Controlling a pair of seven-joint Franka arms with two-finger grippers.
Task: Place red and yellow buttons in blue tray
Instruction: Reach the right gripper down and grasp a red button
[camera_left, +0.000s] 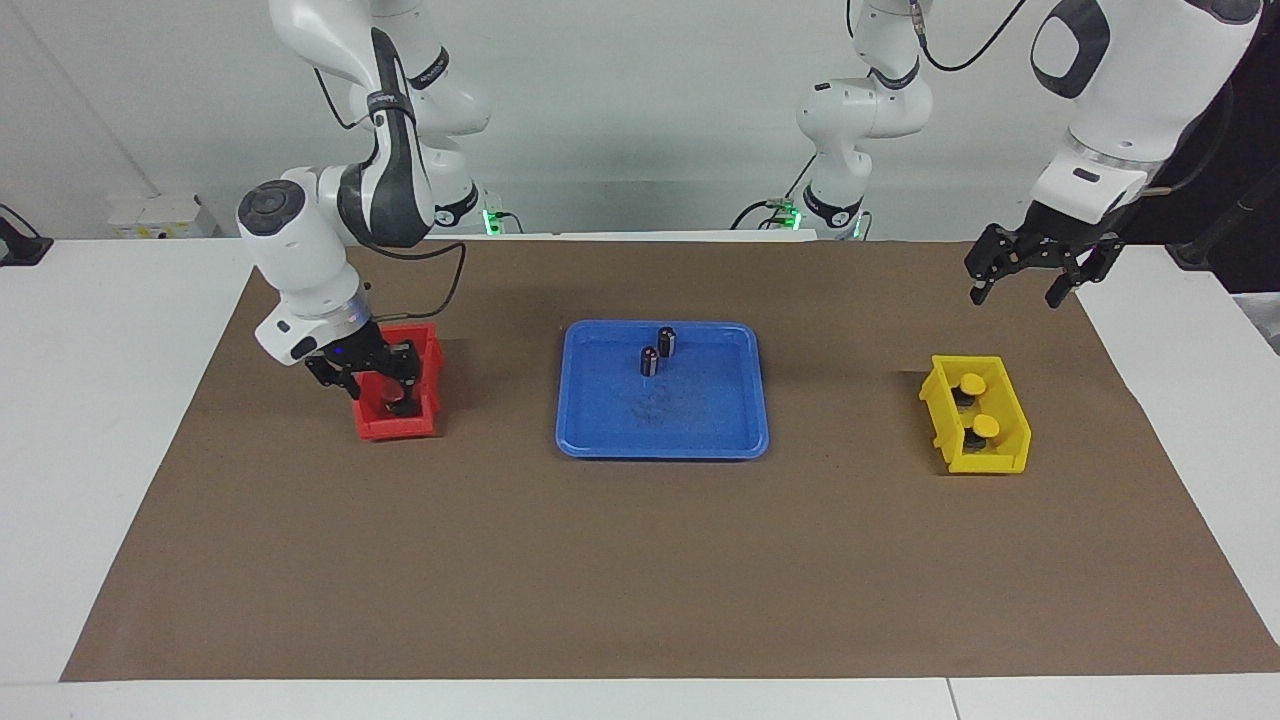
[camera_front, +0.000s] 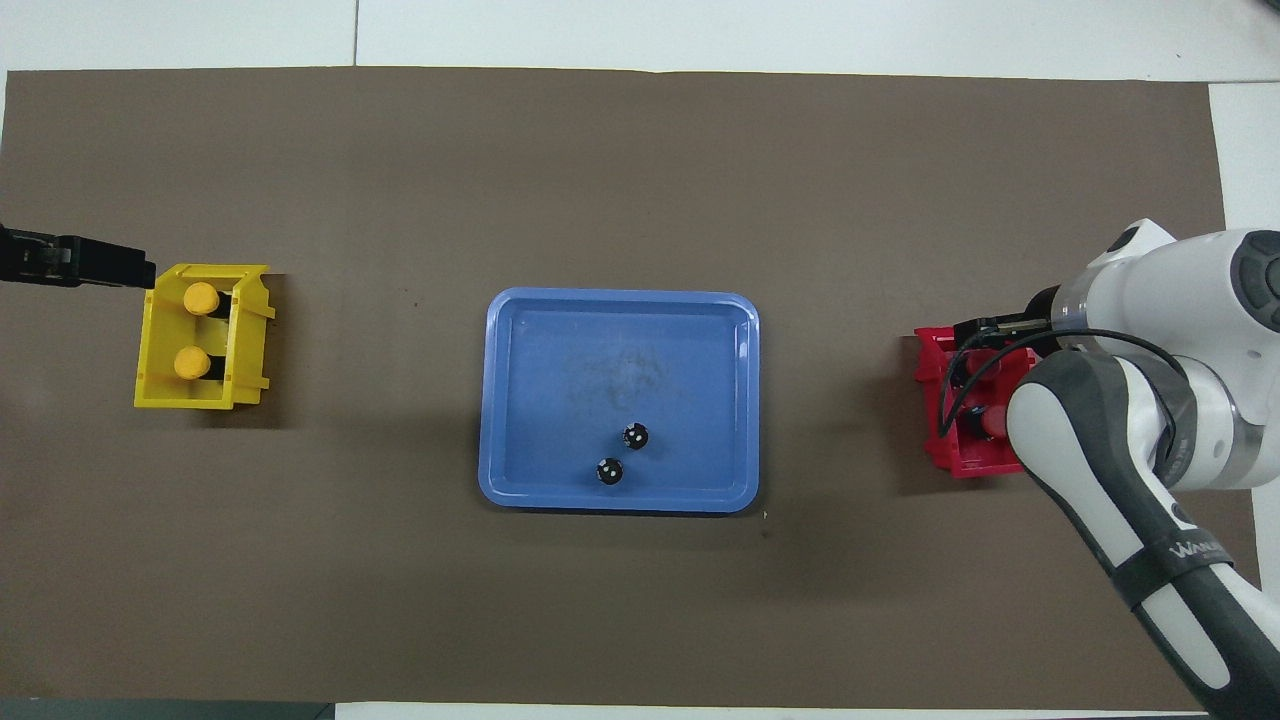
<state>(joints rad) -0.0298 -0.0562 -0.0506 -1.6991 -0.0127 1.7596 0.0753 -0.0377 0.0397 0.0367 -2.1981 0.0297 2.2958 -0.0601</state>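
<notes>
The blue tray (camera_left: 700, 420) lies mid-table and holds only two capless dark cylinders (camera_left: 666, 342); it also shows in the overhead view (camera_front: 560, 400). Two yellow buttons (camera_left: 971, 383) (camera_left: 986, 428) stand in the small yellow bin (camera_left: 1005, 455) toward the left arm's end. My right gripper (camera_left: 380, 382) is above the small red bin (camera_left: 400, 428), its fingers apart near a red button (camera_left: 386, 386). A second red button is not clearly seen. My left gripper (camera_left: 1018, 285) hangs open and empty over the mat beside the yellow bin.
A brown mat (camera_left: 640, 560) covers the table. In the overhead view the right arm (camera_front: 1130, 450) hides part of the red bin (camera_front: 940, 440), and the left gripper (camera_front: 120, 265) shows at the edge by the yellow bin (camera_front: 150, 390).
</notes>
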